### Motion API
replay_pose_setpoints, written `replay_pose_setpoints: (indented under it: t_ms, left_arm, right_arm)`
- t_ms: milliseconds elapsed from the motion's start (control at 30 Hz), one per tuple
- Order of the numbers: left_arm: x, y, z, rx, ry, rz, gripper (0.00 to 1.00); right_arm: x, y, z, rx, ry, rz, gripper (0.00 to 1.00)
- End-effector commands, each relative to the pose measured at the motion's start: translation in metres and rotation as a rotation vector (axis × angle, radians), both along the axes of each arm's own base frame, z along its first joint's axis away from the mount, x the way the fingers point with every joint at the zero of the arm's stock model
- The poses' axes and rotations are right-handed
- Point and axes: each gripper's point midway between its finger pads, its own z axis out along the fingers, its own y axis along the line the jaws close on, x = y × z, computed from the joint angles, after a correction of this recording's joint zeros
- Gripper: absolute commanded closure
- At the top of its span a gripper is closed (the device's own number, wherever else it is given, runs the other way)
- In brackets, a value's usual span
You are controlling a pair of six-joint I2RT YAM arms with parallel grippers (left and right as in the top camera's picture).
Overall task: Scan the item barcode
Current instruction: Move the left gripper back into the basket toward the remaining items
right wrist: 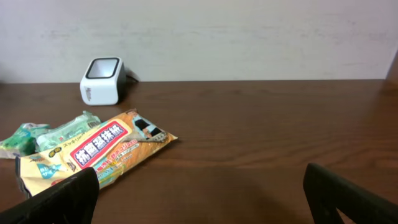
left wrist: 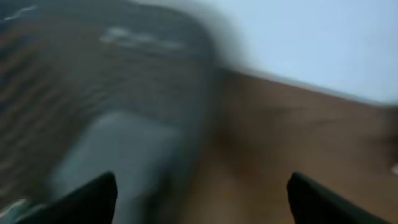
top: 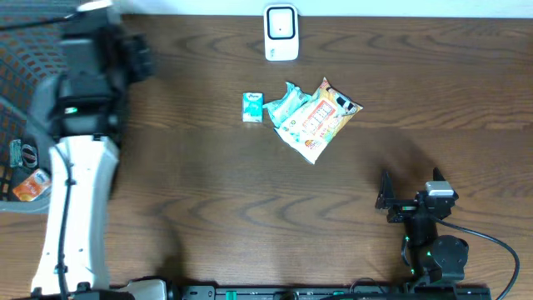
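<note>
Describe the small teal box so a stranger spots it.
Find the white scanner at the far edge of the table. Nearer lies a clump of packets, teal box at its left end. It alone is small and boxy; the green packet and orange packet are flat.

The left gripper (left wrist: pixel 202 180) and everything beyond it are blurred, and the basket (top: pixel 17 75) runs off the overhead view's left edge.

The orange packet (right wrist: pixel 106 152) carries a red band printed with large white East Asian characters; these appear to begin "抗菌", the remainder being uncertain. Smaller print beneath is illegible. The green pack (right wrist: pixel 65 130) bears one line of small dark script, unreadable. The scanner (right wrist: pixel 102 81) has a side marking too small to read.
</note>
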Motion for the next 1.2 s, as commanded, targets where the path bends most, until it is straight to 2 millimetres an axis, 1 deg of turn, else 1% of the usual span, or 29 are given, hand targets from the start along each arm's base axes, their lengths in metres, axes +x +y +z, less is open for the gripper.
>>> replay_pose_setpoints:
  t_ms: [0, 67, 100, 133, 200, 267, 367, 433, 567, 600, 700, 767, 833, 900, 933, 967, 1033, 1100, 1167]
  left_arm:
    - [-0.041, 0.079, -0.023, 0.059, 0.142, 0.24, 0.11]
    - [-0.062, 0.104, -0.04, 0.03, 0.217, 0.318, 0.05]
    - [-0.069, 0.112, -0.045, 0.019, 0.239, 0.345, 0.04]
    - [-0.084, 0.125, -0.055, -0.009, 0.28, 0.399, 0.0]
    - [-0.099, 0.137, -0.066, -0.048, 0.318, 0.463, 0.02]
    - [-0.119, 0.149, -0.079, -0.103, 0.353, 0.548, 0.02]
    - [-0.127, 0.158, -0.086, -0.124, 0.35, 0.595, 0.02]
    - [-0.125, 0.16, -0.084, -0.12, 0.334, 0.596, 0.02]
    - [-0.112, 0.153, -0.079, -0.133, 0.293, 0.543, 0.01]
    - [-0.107, 0.151, -0.076, -0.127, 0.279, 0.527, 0.06]
    - [-0.1, 0.145, -0.064, -0.111, 0.24, 0.503, 0.15]
    - [-0.096, 0.139, -0.053, -0.101, 0.203, 0.486, 0.24]
    - [-0.094, 0.136, -0.047, -0.095, 0.183, 0.478, 0.3]
    - [-0.094, 0.135, -0.041, -0.09, 0.164, 0.473, 0.41]
    - [-0.094, 0.134, -0.039, -0.089, 0.157, 0.473, 0.44]
    - [-0.095, 0.134, -0.035, -0.087, 0.148, 0.473, 0.5]
    - [-0.096, 0.132, -0.03, -0.088, 0.131, 0.467, 0.53]
    - [-0.092, 0.123, -0.022, -0.117, 0.095, 0.421, 0.6]
    - [-0.088, 0.112, -0.014, -0.154, 0.058, 0.362, 0.6]
  right_arm:
    - [0.0, 0.0, -0.001, -0.012, 0.0, -0.002, 0.01]
    - [0.0, 0.0, -0.001, -0.012, 0.0, -0.001, 0.01]
    - [0.0, 0.0, -0.001, -0.012, 0.0, -0.001, 0.01]
    - [0.0, 0.0, -0.001, -0.012, 0.0, -0.001, 0.01]
    - [0.0, 0.0, -0.001, -0.012, 0.0, -0.001, 0.01]
    - [0.0, 0.0, -0.001, -0.012, 0.0, -0.002, 0.01]
    - [0.0, 0.0, -0.001, -0.012, 0.0, -0.002, 0.01]
    - [0.0, 0.0, -0.001, -0.012, 0.0, -0.001, 0.01]
    - [0.0, 0.0, -0.001, -0.012, 0.0, -0.001, 0.01]
    - [0.0, 0.0, -0.001, -0.012, 0.0, -0.001, 0.01]
    - [0.0, 0.0, -0.001, -0.012, 0.0, -0.001, 0.01]
    - [0.0, 0.0, -0.001, -0.012, 0.0, -0.002, 0.01]
    - [0.0, 0.0, -0.001, -0.012, 0.0, -0.001, 0.01]
    - [0.0, 0.0, -0.001, -0.012, 0.0, -0.001, 0.01]
    - [0.0, 0.0, -0.001, -0.012, 0.0, -0.001, 0.01]
    - [0.0, 0.0, -0.001, -0.012, 0.0, -0.001, 0.01]
    - [0.0, 0.0, -0.001, -0.012, 0.0, -0.001, 0.01]
    - [0.0, 0.0, -0.001, -0.012, 0.0, -0.002, 0.01]
    - [0.0, 0.0, -0.001, -0.012, 0.0, -0.001, 0.01]
